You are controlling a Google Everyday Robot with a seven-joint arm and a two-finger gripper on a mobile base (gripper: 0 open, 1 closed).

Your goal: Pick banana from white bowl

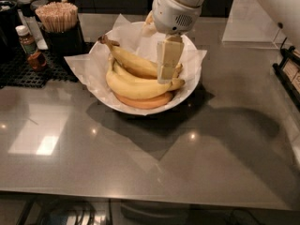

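Note:
The white bowl (190,95) is wide and shallow, lined with crinkled white paper, and stands on the grey counter at centre back. A bunch of yellow bananas (133,81) lies in it, stems pointing to the upper left. My gripper (168,64) reaches down from the white arm at the top and hovers open above the bananas, not touching them. The bananas rest in the bowl.
A dark cup of wooden sticks (58,25) stands at the back left, next to a small brown bottle (28,43) on a black mat (28,71). A black rack (288,71) is at the right edge. A clear sign holder (253,18) stands at the back right.

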